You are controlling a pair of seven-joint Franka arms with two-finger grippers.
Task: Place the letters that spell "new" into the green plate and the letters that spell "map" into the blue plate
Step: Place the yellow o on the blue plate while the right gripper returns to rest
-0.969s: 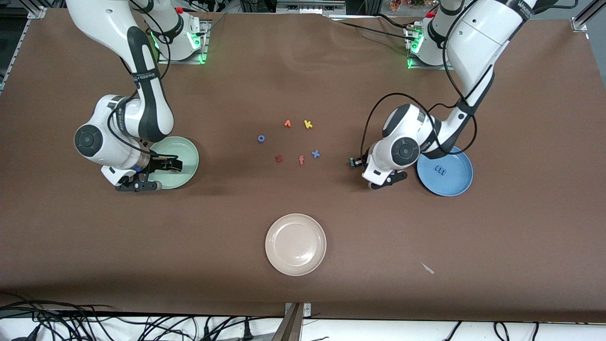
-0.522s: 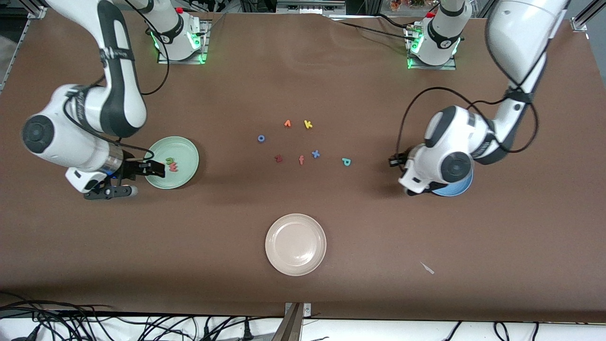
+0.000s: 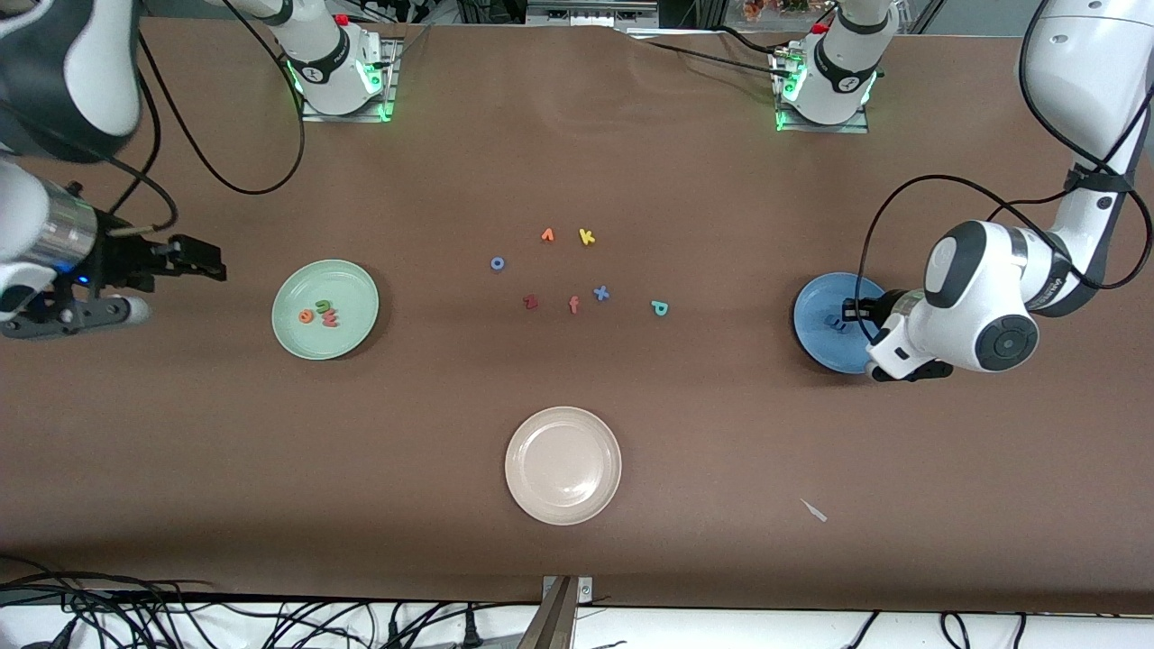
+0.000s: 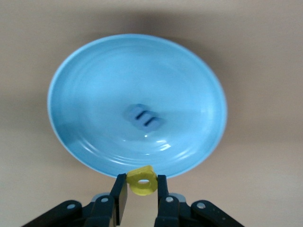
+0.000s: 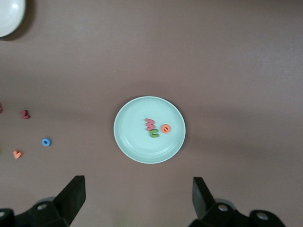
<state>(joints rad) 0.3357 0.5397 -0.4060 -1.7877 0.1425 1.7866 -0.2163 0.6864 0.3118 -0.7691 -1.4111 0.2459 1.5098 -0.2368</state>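
The green plate (image 3: 347, 287) (image 5: 130, 142) holds the green "n" (image 3: 322, 306), the orange "e" (image 3: 306, 315) and the pinkish "w" (image 3: 331, 318). My right gripper (image 3: 194, 260) (image 5: 139, 187) hangs open and empty, high over the table off the plate toward the right arm's end. The blue plate (image 3: 816, 338) (image 4: 94, 71) holds the blue "m" (image 3: 838, 320) (image 4: 143, 117). My left gripper (image 4: 141, 185) is shut on the yellow "a" (image 4: 142, 179) above that plate's rim. The teal "p" (image 3: 659, 308) lies on the table between the loose letters and the blue plate.
Loose letters lie mid-table: an orange one (image 3: 547, 235), yellow "k" (image 3: 587, 237), blue "o" (image 3: 497, 263), dark red "z" (image 3: 530, 302), salmon "f" (image 3: 573, 305), blue "x" (image 3: 601, 292). A cream plate (image 3: 563, 465) sits nearer the camera. A pale scrap (image 3: 814, 510) lies beside it.
My right gripper rose and drew away from the green plate, uncovering its three letters. My left arm swung from over the teal "p" to the blue plate, still gripping the yellow "a".
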